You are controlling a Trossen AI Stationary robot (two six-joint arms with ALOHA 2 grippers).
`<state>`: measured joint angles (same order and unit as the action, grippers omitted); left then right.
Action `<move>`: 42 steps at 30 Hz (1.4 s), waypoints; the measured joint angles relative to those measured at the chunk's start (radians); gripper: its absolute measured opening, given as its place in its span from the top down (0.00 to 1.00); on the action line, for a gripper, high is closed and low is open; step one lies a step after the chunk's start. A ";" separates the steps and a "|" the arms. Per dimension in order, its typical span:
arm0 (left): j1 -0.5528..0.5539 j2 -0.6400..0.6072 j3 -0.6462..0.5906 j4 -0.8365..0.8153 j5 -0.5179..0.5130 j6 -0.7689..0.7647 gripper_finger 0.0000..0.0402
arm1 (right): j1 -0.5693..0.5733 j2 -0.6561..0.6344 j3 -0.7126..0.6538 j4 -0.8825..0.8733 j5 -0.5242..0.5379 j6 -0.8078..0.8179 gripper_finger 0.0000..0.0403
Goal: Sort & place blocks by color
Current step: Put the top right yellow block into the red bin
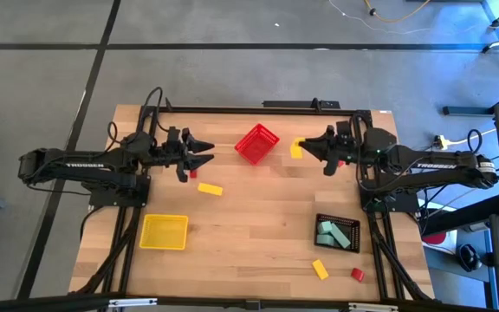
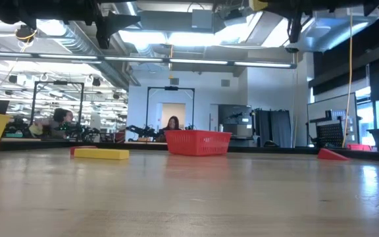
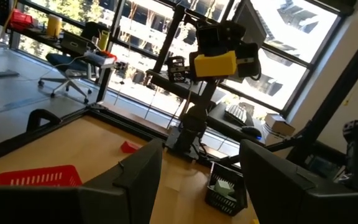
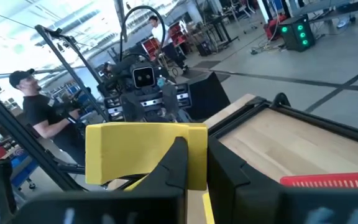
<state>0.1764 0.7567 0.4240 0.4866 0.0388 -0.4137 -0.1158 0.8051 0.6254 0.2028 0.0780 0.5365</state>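
From above, the left gripper [image 1: 206, 157] hangs over the counter's [image 1: 258, 217] left half near the far edge, arm stretched level, jaws apart and empty. A yellow bin [image 1: 164, 231] sits toward the near left corner, a yellow block [image 1: 210, 189] lies beyond it, and a red bin [image 1: 256, 143] stands mid-counter by the far edge. The right gripper [image 1: 304, 146] mirrors the left, jaws clamped on a yellow brick [image 4: 145, 152] (its face shows plainly in both wrist views). The black bin [image 1: 337, 232] holds mint blocks [image 1: 327, 234].
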 joint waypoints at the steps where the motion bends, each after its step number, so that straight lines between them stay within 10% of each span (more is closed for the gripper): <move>1: 0.000 0.000 0.000 0.000 -0.002 0.000 0.48 | 0.000 0.000 0.000 0.000 0.000 0.001 0.93; 18: 0.000 0.000 0.000 0.000 0.004 -0.001 0.48 | 0.000 0.078 0.000 0.002 0.062 0.037 0.93; 34: 0.000 0.000 0.000 0.001 -0.003 0.005 0.48 | -0.196 0.764 0.432 -0.438 0.210 0.077 0.93; 42: 0.000 0.000 0.000 0.001 -0.003 0.006 0.48 | -0.260 1.023 0.557 -0.494 0.140 -0.180 0.92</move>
<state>0.1761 0.7567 0.4240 0.4873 0.0353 -0.4080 -0.3759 1.8284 1.1819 -0.2913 0.2185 0.3562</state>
